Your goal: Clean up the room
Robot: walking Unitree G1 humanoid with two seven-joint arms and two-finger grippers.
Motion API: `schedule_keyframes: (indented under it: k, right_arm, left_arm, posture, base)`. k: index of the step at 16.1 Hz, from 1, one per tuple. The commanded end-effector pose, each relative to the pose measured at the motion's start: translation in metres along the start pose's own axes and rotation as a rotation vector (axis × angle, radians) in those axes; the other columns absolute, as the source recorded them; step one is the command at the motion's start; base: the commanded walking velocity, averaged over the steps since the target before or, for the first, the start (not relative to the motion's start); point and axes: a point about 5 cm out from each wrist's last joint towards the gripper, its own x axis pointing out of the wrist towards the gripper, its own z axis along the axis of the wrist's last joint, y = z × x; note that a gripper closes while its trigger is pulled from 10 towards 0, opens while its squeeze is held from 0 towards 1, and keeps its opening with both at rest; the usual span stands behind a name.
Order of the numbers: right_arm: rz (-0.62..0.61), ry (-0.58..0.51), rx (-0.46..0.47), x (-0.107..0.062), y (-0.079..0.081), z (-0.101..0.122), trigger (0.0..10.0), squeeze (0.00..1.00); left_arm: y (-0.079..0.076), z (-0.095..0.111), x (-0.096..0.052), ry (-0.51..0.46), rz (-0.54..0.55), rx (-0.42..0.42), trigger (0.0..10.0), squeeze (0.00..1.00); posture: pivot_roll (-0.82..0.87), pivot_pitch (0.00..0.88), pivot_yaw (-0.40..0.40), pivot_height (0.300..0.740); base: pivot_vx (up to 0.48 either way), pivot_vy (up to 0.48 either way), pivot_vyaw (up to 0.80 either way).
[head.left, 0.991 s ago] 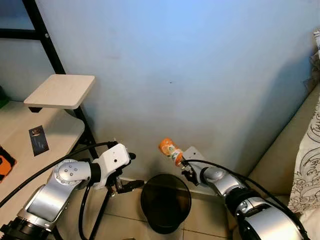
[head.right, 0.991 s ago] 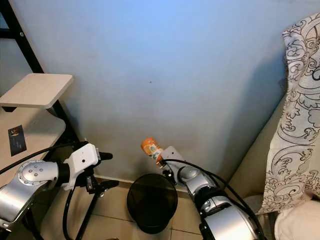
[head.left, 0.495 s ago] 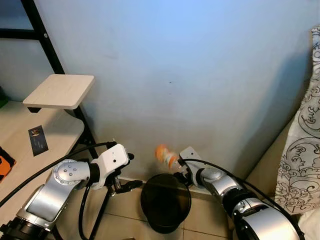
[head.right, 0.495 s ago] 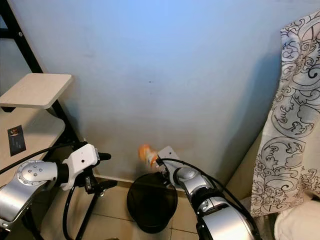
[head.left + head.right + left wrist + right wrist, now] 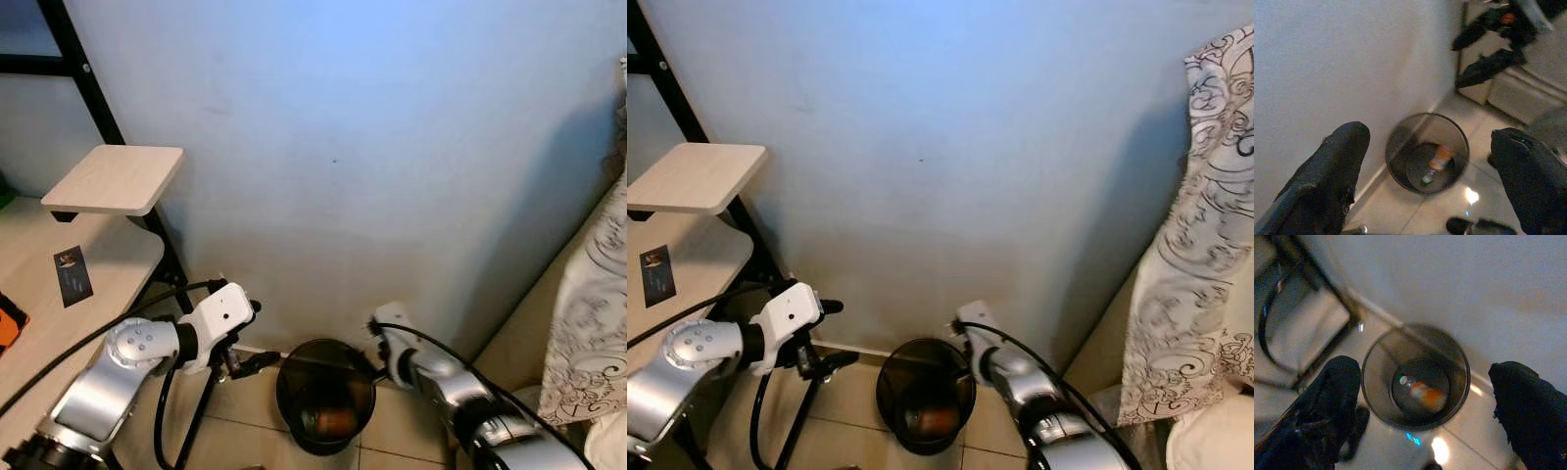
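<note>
Left wrist view: orange bottle lying in the black bin by the wall

The left gripper (image 5: 1432, 171) has its two black fingers (image 5: 1332, 171) spread wide, framing a round black wire bin (image 5: 1396, 147) that stands on the pale tiled floor (image 5: 1400, 215) close against the light wall (image 5: 1342, 58). In the bin's bottom lies an orange bottle (image 5: 1440, 156) with its green cap (image 5: 1427, 179) end nearer the camera. Beyond the bin, the right gripper (image 5: 1484, 51) hangs blurred with its dark fingers apart
</note>
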Motion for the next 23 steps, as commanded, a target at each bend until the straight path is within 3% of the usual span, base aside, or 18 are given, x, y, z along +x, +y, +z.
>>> schedule_keyframes:
  k: [1, 2, 3, 6, 9, 11, 15, 17, 21, 23]
  right_arm:
    - [-0.016, -0.113, 0.047, -0.005, -0.005, 0.012, 10.0, 1.00]
    - [-0.053, -0.248, 0.102, -0.016, -0.009, 0.018, 10.0, 1.00]
    - [-0.106, -0.307, 0.135, -0.026, -0.013, 0.019, 10.0, 1.00]
    - [-0.239, -0.458, 0.267, -0.050, -0.011, 0.028, 10.0, 1.00]
    - [-0.323, -0.544, 0.324, -0.071, -0.003, 0.034, 10.0, 1.00]
    - [-0.344, -0.544, 0.342, -0.079, 0.000, 0.034, 10.0, 1.00]
    - [-0.373, -0.517, 0.313, -0.086, -0.001, 0.032, 10.0, 1.00]
    - [-0.391, -0.484, 0.264, -0.087, -0.004, 0.031, 10.0, 1.00]
    - [-0.330, -0.529, 0.392, -0.091, -0.004, 0.041, 10.0, 1.00]
    - [-0.371, -0.539, 0.339, -0.092, -0.010, 0.045, 10.0, 1.00]
  left_arm:
    - [0.008, 0.004, -0.004, -0.027, 0.114, -0.017, 10.0, 0.00]
    - [0.014, 0.007, -0.002, -0.083, 0.265, -0.113, 10.0, 0.00]
    - [0.015, 0.007, -0.002, -0.113, 0.345, -0.158, 10.0, 0.00]
    - [0.013, -0.006, -0.003, -0.054, 0.556, -0.217, 10.0, 0.00]
    - [0.009, -0.009, -0.005, -0.058, 0.664, -0.242, 10.0, 0.00]
    - [0.008, -0.013, -0.009, -0.025, 0.682, -0.187, 10.0, 0.00]
    - [0.009, -0.014, -0.013, -0.061, 0.756, -0.303, 10.0, 0.00]
    - [0.009, -0.013, -0.014, -0.059, 0.762, -0.291, 10.0, 0.00]
    - [0.009, -0.012, -0.015, -0.065, 0.772, -0.299, 10.0, 0.00]
    - [0.011, -0.007, -0.011, -0.077, 0.753, -0.285, 10.0, 0.00]
  posture:
    - [-0.01, 0.000, 0.053, 0.740]
    - [-0.03, 0.000, 0.066, 0.740]
    - [-0.03, 0.000, 0.070, 0.740]
    - [-0.04, 0.000, 0.069, 0.740]
    - [-0.04, 0.000, 0.053, 0.740]
    - [-0.03, 0.000, 0.051, 0.740]
    - [-0.01, 0.000, 0.024, 0.740]
    - [0.00, 0.000, 0.010, 0.740]
    - [0.00, 0.000, -0.004, 0.740]
    - [-0.01, 0.000, -0.001, 0.740]
  base:
    - [0.000, 0.000, 0.00]
    - [0.000, 0.000, 0.00]
    - [0.000, 0.000, 0.00]
    - [0.000, 0.000, -0.51]
    - [0.000, 0.000, -0.77]
    - [0.000, 0.000, -0.77]
    - [0.000, 0.000, -0.77]
    - [0.000, 0.000, -0.77]
    - [0.000, 0.000, -0.79]
    - [0.000, 0.000, -0.80]
